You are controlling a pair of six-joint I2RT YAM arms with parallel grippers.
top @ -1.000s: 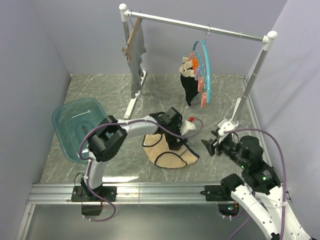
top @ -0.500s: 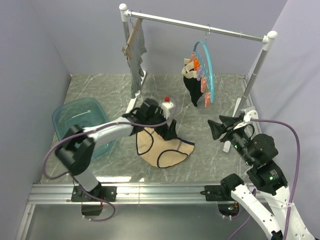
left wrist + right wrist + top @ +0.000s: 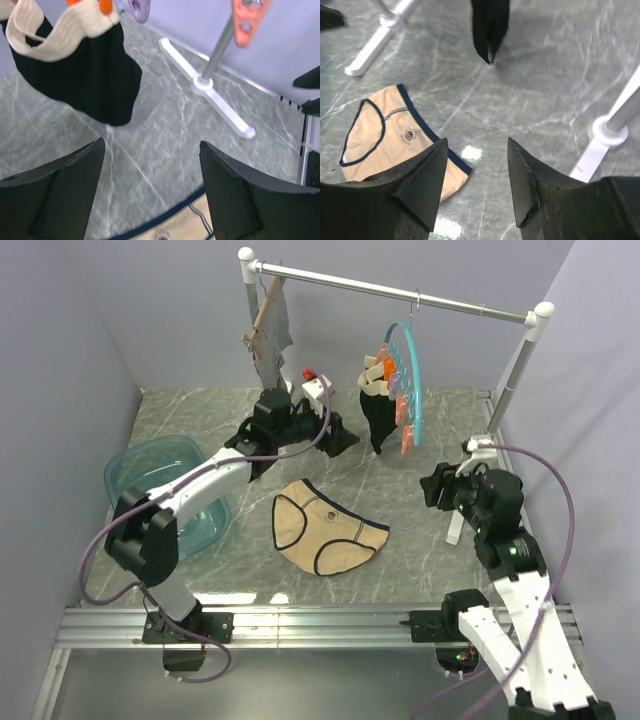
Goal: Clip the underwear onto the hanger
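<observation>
left gripper (image 3: 151,145), spread open and empty, hangs beside the teal clip hanger (image 3: 415,390). tan underwear (image 3: 325,535) lies flat on the table (image 3: 230,575), closer to the arm bases, long axis left-right; right gripper (image 3: 476,141), also open and empty, faces it.

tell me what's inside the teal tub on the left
Nothing shows in the visible part of the tub, only its see-through teal floor. The left arm crosses its near right side, so whatever lies there is hidden.
</observation>
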